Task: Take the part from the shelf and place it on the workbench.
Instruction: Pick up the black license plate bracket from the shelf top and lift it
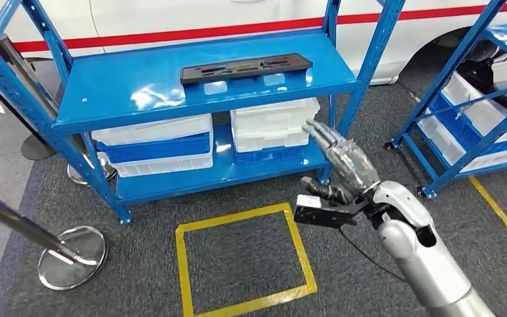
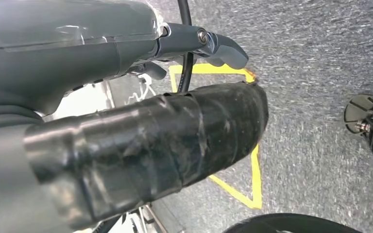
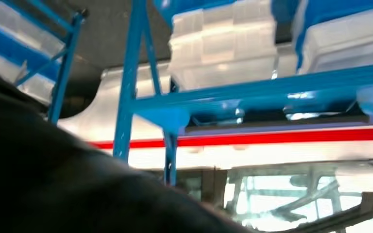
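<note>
Flat black part [image 1: 246, 67], glossy blue shelf [image 1: 125, 92]

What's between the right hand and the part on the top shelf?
Nothing visible. The part lies alone on the top shelf, open from the front. The right hand hangs lower, off the shelf's right front corner beside the post, fingers extended, holding nothing.

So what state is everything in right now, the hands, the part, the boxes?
Black part: lying flat on the top shelf, untouched.
Right hand: open, raised toward the shelf, holding nothing.
Left hand: hanging over the floor; open or shut unclear.
White bins: stacked on the lower shelf.
</note>
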Controlling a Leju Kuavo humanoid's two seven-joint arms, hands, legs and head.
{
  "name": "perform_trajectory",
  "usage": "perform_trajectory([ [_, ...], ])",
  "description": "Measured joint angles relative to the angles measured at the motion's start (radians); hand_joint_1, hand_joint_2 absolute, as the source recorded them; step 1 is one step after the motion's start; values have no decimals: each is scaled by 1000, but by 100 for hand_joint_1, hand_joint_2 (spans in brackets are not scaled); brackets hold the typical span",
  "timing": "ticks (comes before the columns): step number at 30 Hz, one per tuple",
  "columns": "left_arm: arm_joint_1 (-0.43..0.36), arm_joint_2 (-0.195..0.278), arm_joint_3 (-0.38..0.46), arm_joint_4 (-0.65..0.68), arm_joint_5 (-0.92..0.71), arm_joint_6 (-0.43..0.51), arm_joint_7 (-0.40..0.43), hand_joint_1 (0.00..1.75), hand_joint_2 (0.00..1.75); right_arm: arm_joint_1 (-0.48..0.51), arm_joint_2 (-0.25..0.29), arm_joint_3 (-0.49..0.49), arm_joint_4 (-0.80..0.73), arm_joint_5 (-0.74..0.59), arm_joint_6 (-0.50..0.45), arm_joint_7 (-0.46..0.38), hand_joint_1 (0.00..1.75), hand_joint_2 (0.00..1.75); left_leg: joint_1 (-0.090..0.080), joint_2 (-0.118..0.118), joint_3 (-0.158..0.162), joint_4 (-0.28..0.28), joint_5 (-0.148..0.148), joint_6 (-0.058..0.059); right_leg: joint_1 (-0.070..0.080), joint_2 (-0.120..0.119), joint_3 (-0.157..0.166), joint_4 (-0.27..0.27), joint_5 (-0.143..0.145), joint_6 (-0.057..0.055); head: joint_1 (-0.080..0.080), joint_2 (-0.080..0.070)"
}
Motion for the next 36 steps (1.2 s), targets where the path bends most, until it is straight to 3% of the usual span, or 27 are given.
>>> perform_trajectory([
  [3,-8,4,-4,0,0,0,5,0,0,-4,0,-1,-1,-2,0,-2,0,0,1,2,-10,39,9,-13,-2,6,22,-11,-11,-20,0,0],
  [5,-13,6,-5,0,0,0,9,0,0,-5,0,-1,-1,-3,0,-2,0,0,4,2,-70,142,10,-22,-4,7,45,-21,-22,-31,0,0],
  [6,-14,6,-5,0,0,0,12,0,0,-5,0,-1,-1,-4,1,-2,0,0,4,2,-113,206,-8,-26,-4,7,56,-23,-31,-34,0,0],
  [8,-14,6,-5,0,0,-1,17,0,0,-5,0,0,-1,-6,4,-2,0,0,5,2,-193,289,-72,-32,-3,8,79,-25,-50,-36,0,0],
  [9,-13,6,-5,0,0,-1,19,0,0,-4,0,0,-1,-7,6,-2,0,0,5,2,-215,293,-92,-32,-3,9,92,-25,-61,-36,0,0],
  [10,-13,6,-5,0,0,-1,21,0,0,-4,0,0,-1,-9,8,-2,0,0,5,2,-223,267,-88,-30,-3,11,107,-25,-72,-35,0,0],
  [11,-12,7,-6,0,0,-1,23,0,0,-4,0,0,-1,-10,10,-2,0,0,4,2,-220,218,-54,-26,-2,12,123,-25,-83,-34,0,0],
  [13,-10,12,-6,1,0,-1,26,0,0,-5,1,0,0,-15,13,-2,0,0,0,1,-204,100,64,-13,0,13,146,-24,-105,-28,0,0],
  [14,-9,14,-6,2,0,-1,28,0,0,-5,1,0,1,-19,14,-2,0,0,-4,1,-198,63,106,-6,1,15,153,-24,-115,-23,0,0],
  [15,-8,16,-6,2,0,-2,29,0,0,-6,1,1,2,-22,15,-2,0,0,-7,0,-195,43,130,1,1,17,158,-24,-121,-17,0,0],
  [17,-9,17,-7,2,0,-2,31,0,0,-8,1,-1,2,-26,16,-2,0,0,-6,0,-181,31,129,11,2,20,168,-20,-123,-4,0,0],
  [19,-9,17,-7,2,0,-2,33,0,0,-11,0,-3,2,-28,16,-3,0,0,-1,1,-157,16,127,21,1,17,151,24,-120,6,1,0],
  [21,-11,17,-7,2,0,-2,36,0,0,-12,0,-4,3,-29,17,-3,0,0,0,1,-135,8,117,29,0,14,87,129,-141,15,1,0],
  [22,-12,18,-7,2,0,-2,37,0,0,-11,0,-4,4,-30,17,-3,0,0,0,0,-127,8,109,32,0,13,46,185,-166,19,0,0],
  [24,-15,18,-7,2,0,-2,38,0,0,-8,0,-4,5,-33,18,-2,0,0,0,-1,-106,8,89,33,-1,11,-17,240,-208,22,0,0],
  [25,-15,19,-7,2,0,-2,38,0,0,-8,0,-4,6,-35,18,-2,0,0,-1,-1,-91,8,78,32,-1,11,-28,225,-205,21,0,0],
  [26,-15,19,-7,2,0,-2,39,0,0,-8,0,-4,6,-36,18,-2,0,0,-1,-2,-75,8,65,31,0,10,-26,183,-178,19,0,0],
  [28,-14,18,-7,2,0,-2,39,0,0,-7,-2,-5,7,-38,18,-3,0,0,-1,-1,-47,9,40,25,5,9,-5,66,-74,8,0,0],
  [30,-17,17,-7,2,0,-2,40,0,0,-4,-5,-7,8,-39,19,-3,0,0,-3,-3,-34,9,21,14,12,8,6,1,-11,-6,-1,0],
  [34,-21,20,-7,2,-1,-2,42,0,0,-3,-8,-17,5,-39,20,-3,0,0,-7,-1,-33,52,28,-5,7,10,46,-27,-18,-28,-2,0],
  [36,-23,22,-8,2,-2,-2,44,0,0,0,-8,-19,5,-39,19,-3,0,0,-3,1,-91,153,16,-15,3,10,75,-40,-29,-35,-3,0],
])
